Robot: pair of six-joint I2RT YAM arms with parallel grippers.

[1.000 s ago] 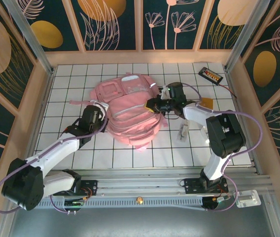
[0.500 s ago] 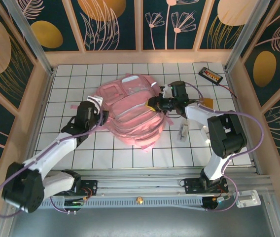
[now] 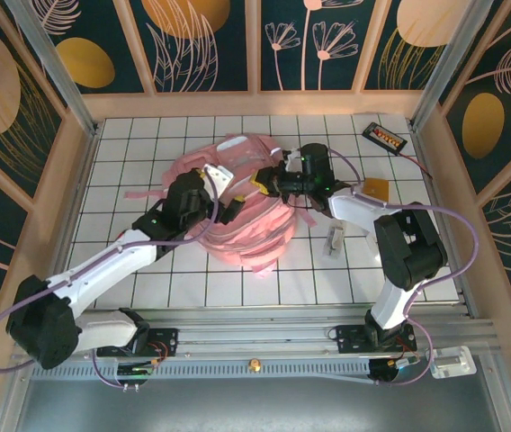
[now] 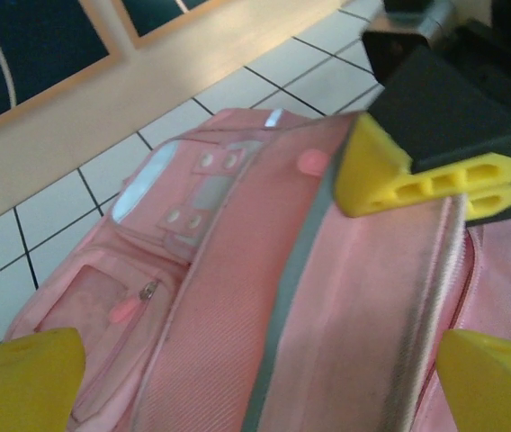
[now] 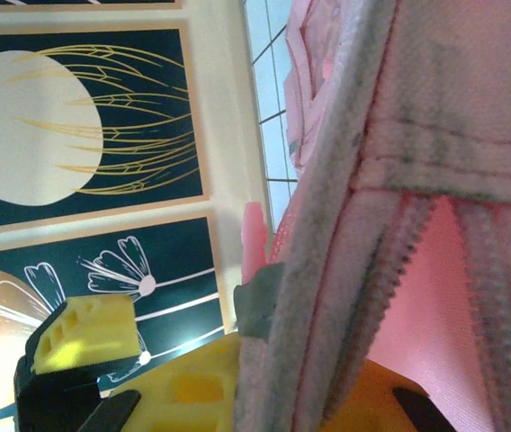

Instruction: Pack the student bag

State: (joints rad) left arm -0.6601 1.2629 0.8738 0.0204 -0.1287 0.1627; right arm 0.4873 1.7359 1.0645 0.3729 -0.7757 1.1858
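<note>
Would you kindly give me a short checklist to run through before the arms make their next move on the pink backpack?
1. Right gripper shut on the edge of the backpack: ok.
2. Left gripper open and empty: ok.
3. Left gripper poised over the backpack, one finger to each side of the fabric: ok.
4. Zipper opened wide enough for packing: cannot tell; the right wrist view shows a gap only close up.
5. Something to pack in hand: not ok; a small white object lies on the table beside the right arm.
</note>
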